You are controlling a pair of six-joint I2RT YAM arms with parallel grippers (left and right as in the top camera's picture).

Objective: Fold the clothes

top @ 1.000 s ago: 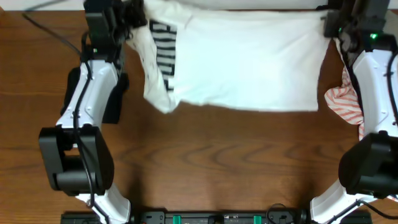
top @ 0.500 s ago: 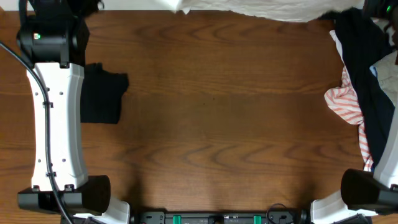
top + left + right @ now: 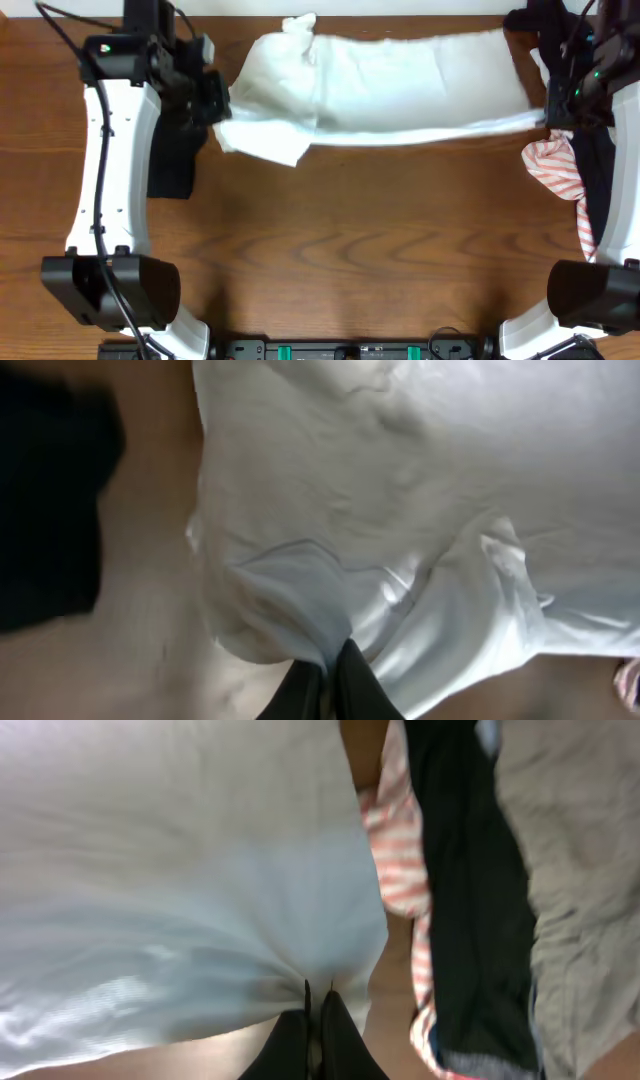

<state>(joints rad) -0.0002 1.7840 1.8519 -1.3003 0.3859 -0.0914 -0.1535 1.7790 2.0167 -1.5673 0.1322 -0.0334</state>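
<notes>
Wood table (image 3: 350, 250), overhead: white shirt (image 3: 400, 80) held taut across far side, doubled into band; black garment (image 3: 172, 165) at L prob. done; red-striped garment (image 3: 552, 168) waiting. L wrist: left gripper (image 3: 325, 665) pinching shirt corner. R wrist: right gripper (image 3: 318, 1000) pinching hem. Early-mid task.

black garment (image 3: 172, 172) at overhead left half hidden behind left arm (image 3: 105, 150), red-striped garment (image 3: 553, 165) at right edge partly under dark cloth (image 3: 597, 190), white shirt (image 3: 170, 870) blurred in both wrist views, running off their upper edges
</notes>
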